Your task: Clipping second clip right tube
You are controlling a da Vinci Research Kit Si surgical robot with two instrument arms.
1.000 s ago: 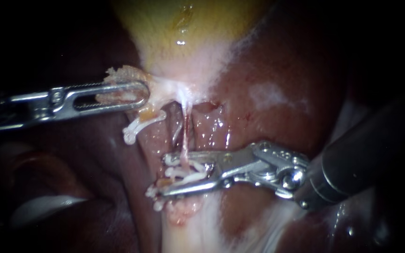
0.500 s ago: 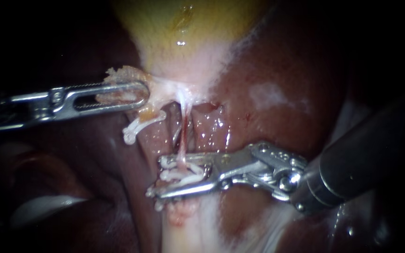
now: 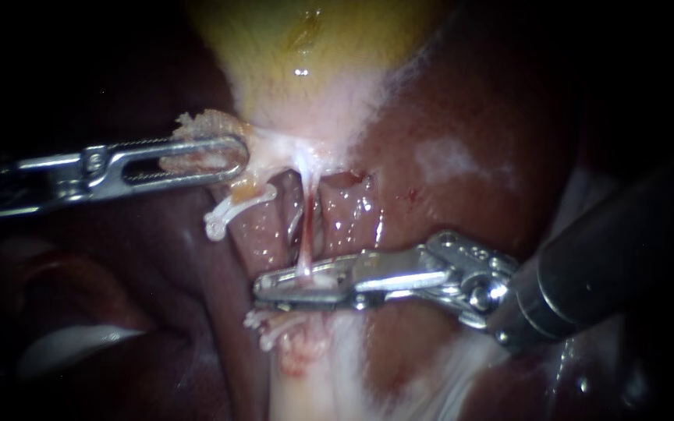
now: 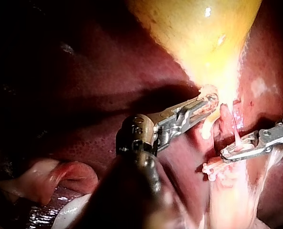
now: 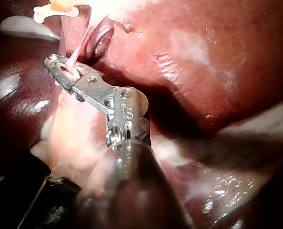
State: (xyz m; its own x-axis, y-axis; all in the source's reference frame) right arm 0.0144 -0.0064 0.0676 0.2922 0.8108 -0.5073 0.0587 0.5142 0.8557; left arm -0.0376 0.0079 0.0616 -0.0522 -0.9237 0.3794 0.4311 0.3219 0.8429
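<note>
Endoscope, left instrument: the left instrument (image 3: 232,156) is coming in from the left, its jaws pinching a ragged fringe at the pale lower end of the gallbladder (image 3: 306,47).
Endoscope, right instrument: the right instrument (image 3: 267,284) is reaching across from the right, its jaws pressing close together on the right tube (image 3: 305,226), with a white clip (image 3: 317,278) showing between them.
Endoscope, right tube: the thin pink strand is running down from the gallbladder's neck into those jaws, in front of the liver (image 3: 462,117).
Endoscope, other clips: an upper clip (image 3: 232,210) is sitting just under the left instrument's jaws; lower clips (image 3: 271,326) are lying just below the right instrument's jaws.
Left wrist: the left instrument (image 4: 209,101) is gripping the fringe right under the gallbladder (image 4: 194,28); beside it, the right instrument (image 4: 227,155) is clamping the right tube (image 4: 235,136).
Right wrist: the right instrument (image 5: 53,62) is squeezing the right tube (image 5: 79,50), which is rising out of its jaws towards the gallbladder's neck.
</note>
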